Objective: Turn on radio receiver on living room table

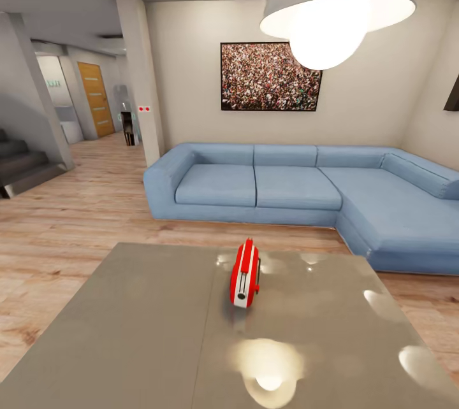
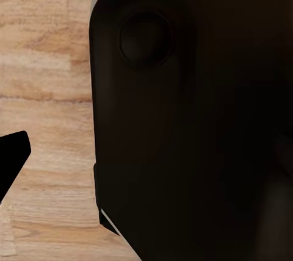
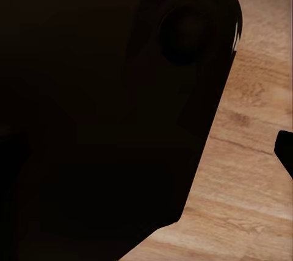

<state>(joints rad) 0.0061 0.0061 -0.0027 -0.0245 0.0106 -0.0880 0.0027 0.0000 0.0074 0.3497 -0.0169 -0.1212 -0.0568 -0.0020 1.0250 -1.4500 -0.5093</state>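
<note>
Red radio receiver (image 1: 245,273) upright near centre of glossy table (image 1: 140,332); blue sofa (image 1: 299,189) beyond; finger state of both grippers indeterminable

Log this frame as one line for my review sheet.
scene: living room | radio receiver: upright on table, untouched | sofa beyond table | arms: not at radio | grippers: state cannot tell | step: reach pending

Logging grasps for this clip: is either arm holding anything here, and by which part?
Nothing is held. The radio stands by itself on the table, with no fingers near it. The wrist views show dark robot body over wood floor.
</note>
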